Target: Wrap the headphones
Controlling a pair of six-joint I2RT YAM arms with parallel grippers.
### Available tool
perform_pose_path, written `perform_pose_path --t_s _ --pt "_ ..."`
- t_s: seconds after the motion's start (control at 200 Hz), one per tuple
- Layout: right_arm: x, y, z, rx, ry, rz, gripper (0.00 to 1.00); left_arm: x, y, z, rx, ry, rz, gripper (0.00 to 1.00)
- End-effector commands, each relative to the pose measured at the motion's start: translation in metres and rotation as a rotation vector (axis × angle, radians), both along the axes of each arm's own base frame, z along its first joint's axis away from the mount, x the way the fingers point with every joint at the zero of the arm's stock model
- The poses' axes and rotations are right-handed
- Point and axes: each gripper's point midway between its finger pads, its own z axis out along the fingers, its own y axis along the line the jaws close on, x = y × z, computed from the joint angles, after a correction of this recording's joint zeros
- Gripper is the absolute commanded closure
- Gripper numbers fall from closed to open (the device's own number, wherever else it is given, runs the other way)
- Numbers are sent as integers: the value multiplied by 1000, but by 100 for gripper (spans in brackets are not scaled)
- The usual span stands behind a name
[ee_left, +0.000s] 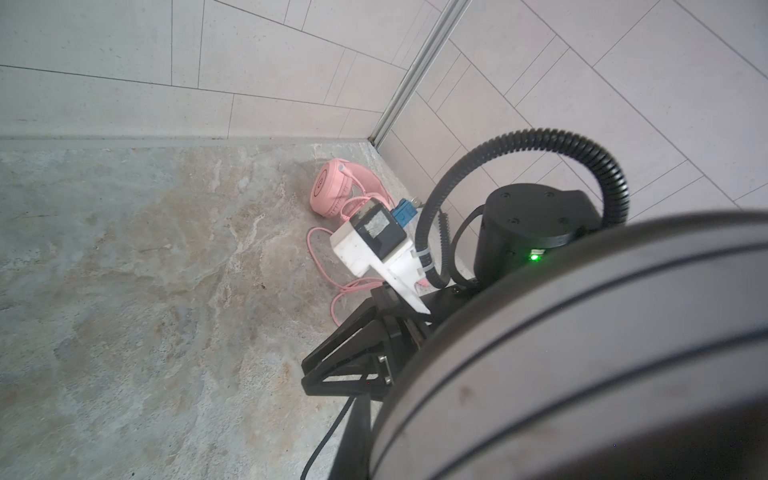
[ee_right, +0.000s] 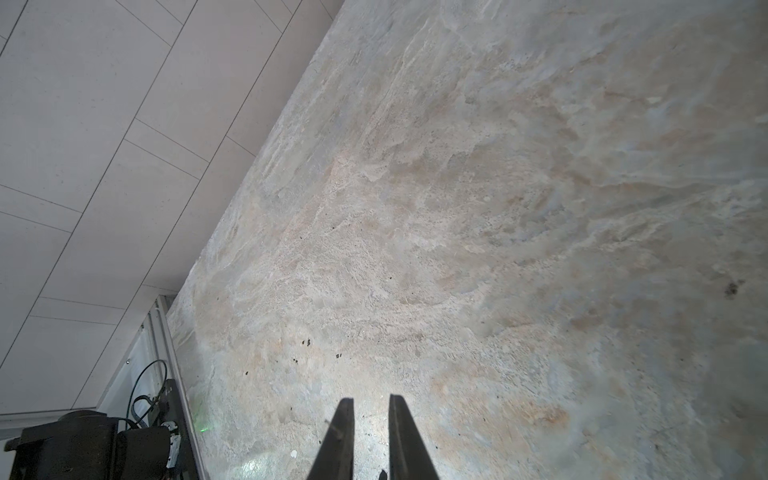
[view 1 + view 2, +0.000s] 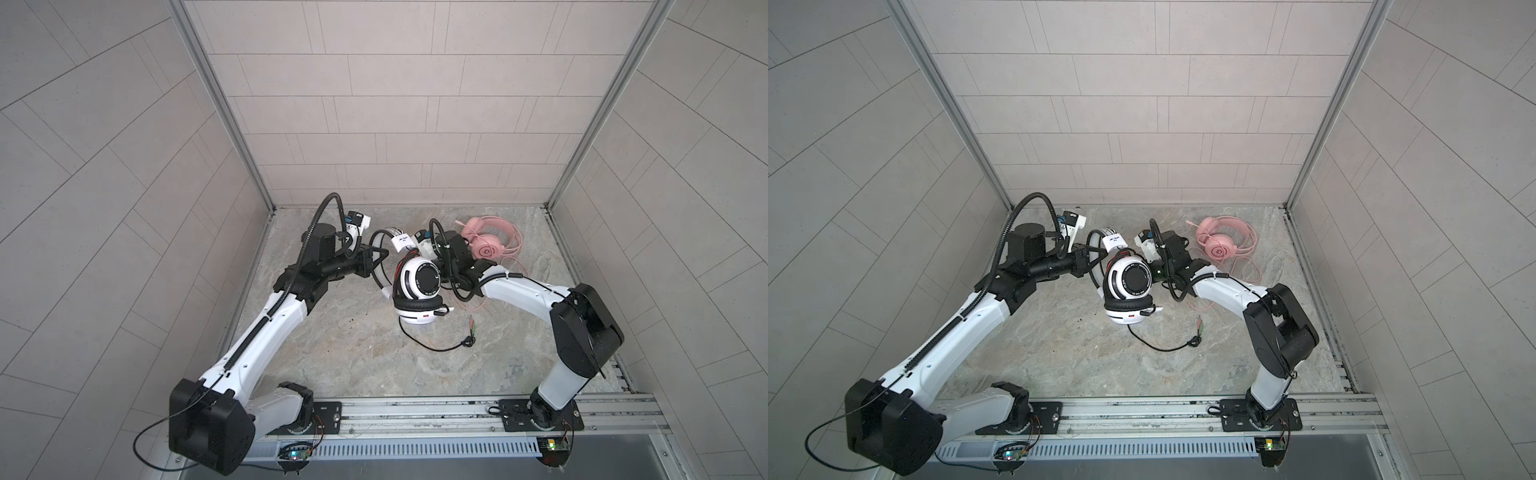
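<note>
The white-and-black headphones (image 3: 419,280) (image 3: 1129,282) hang above the middle of the table, one ear cup facing up and the other below it. My left gripper (image 3: 376,257) (image 3: 1096,259) is shut on their white headband (image 1: 582,353), which hides its jaws in the left wrist view. My right gripper (image 1: 307,374) (image 2: 371,401) is just behind the upper ear cup, its fingers slightly apart with bare floor between the tips. The black cable (image 3: 436,348) trails over the table to its plugs (image 3: 471,332). The pink headphones (image 3: 486,245) (image 3: 1219,245) (image 1: 330,191) lie at the back right, with their cable (image 3: 515,274) in loose loops.
Tiled walls close the table in on the left, back and right. A metal rail (image 3: 415,411) carrying both arm bases runs along the front edge. The right arm's forearm (image 3: 523,291) crosses above part of the pink cable.
</note>
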Motion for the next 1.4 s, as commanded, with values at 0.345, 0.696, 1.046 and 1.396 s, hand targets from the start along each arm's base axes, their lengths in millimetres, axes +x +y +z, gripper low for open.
perform_pose_path --t_s 0.345,0.696,1.046,1.396 --pt "5 37 -3 60 14 58 80 -7 -6 116 -260 -148 -11 100" --pt "-2 55 -38 93 84 76 80 4 -4 158 -310 -203 18 100" --pt "-27 56 -66 78 151 99 80 37 23 177 -300 -237 251 100" --pt "-81 51 -102 -1 195 129 83 74 97 165 -222 -205 711 100"
